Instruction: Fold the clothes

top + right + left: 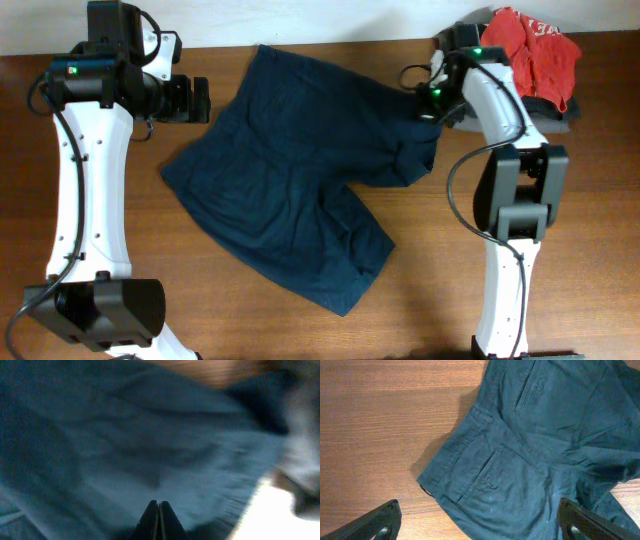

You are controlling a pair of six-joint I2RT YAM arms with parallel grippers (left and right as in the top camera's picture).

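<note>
The shorts [290, 190] are dark navy woven cloth, matt and wrinkled, with stitched seams and pocket welts. Under them the table [230, 320] is brown wood grain, smooth with a faint sheen. Right of the shorts, the red garment [535, 50] is soft, crumpled matt cloth. The left gripper [479, 522] has fingers [382, 519] of matt black, finely textured plastic. The left arm [85, 190] and right arm [505, 290] have smooth, glossy white shells.
</note>
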